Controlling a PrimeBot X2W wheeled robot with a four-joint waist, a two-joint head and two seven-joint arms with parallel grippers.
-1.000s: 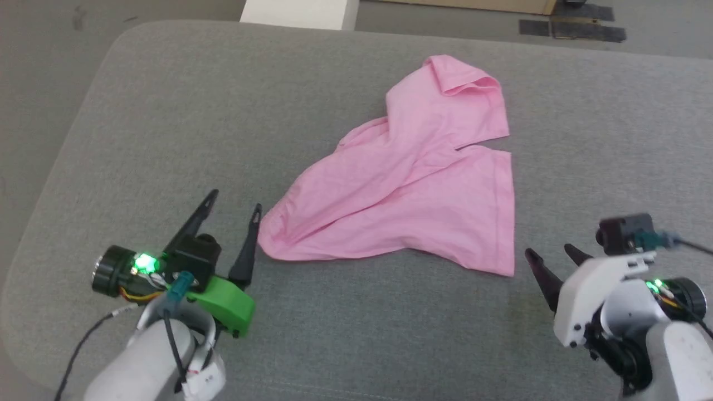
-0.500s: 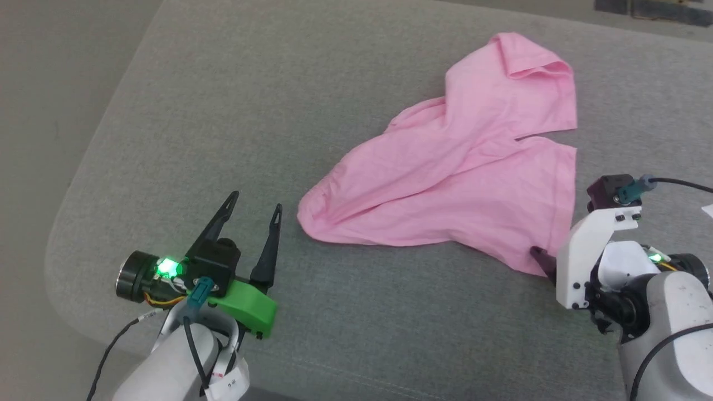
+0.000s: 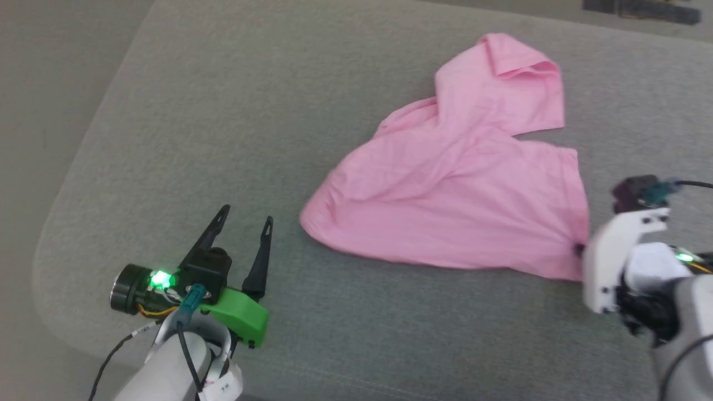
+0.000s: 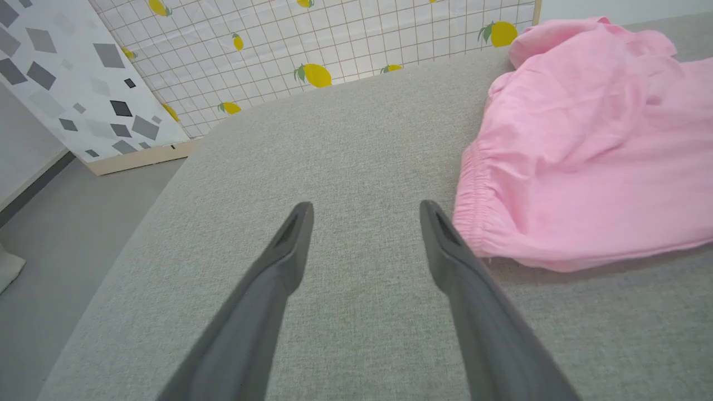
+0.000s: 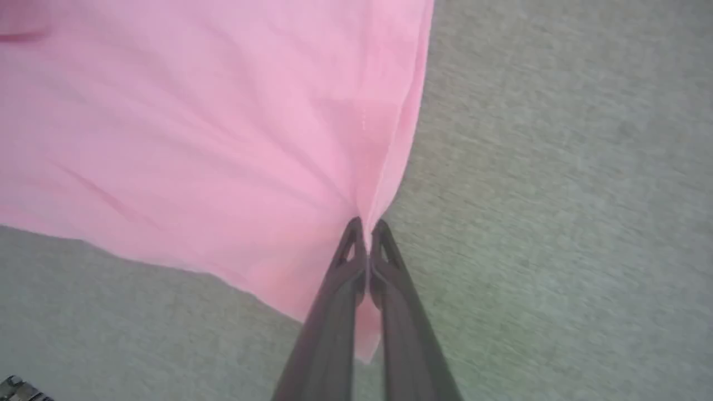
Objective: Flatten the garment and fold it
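Right jaws, lately open, had clamped the garment (image 3: pixel 457 195) at its hem; left jaws stood open beside its waistband (image 4: pixel 470 189). Flattening begun; next likely needs a left grip.

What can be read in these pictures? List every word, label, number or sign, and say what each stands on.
No text reads clearly.
On the white label at the head view's bottom edge: dark marks, too small and blurred to read.
On the pink shorts: no print visible.
On the lemon-patterned panel: drawings, no words.
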